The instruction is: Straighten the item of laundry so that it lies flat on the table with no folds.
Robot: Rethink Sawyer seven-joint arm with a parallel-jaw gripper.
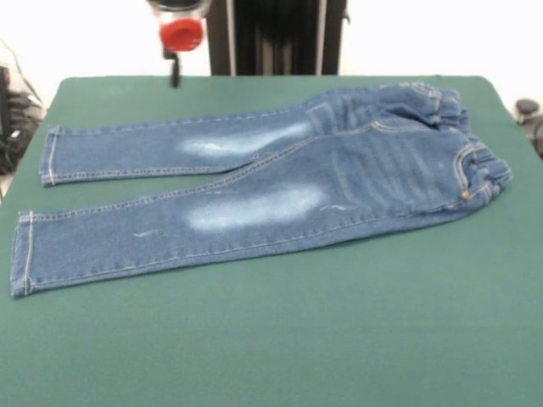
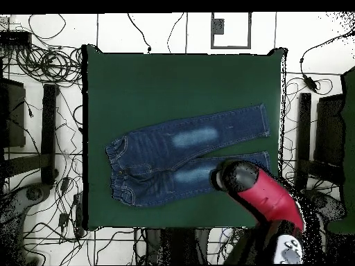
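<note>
From my remote seat I see a pale floor (image 2: 173, 31) marked by dark lines, strewn with tangled black cables (image 2: 41, 66) on both sides. Dark stands (image 2: 50, 131) flank the work area. In the front view a bright white wall (image 1: 424, 34) lies behind, evenly lit, with a black upright column (image 1: 276, 34).

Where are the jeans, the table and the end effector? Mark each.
jeans (image 1: 373, 170): front view, seat below the waistband.
table (image 1: 339, 339): front view, bare green cloth at the near side.
end effector (image 1: 175, 72): front view, dark tip under the red part.
</note>
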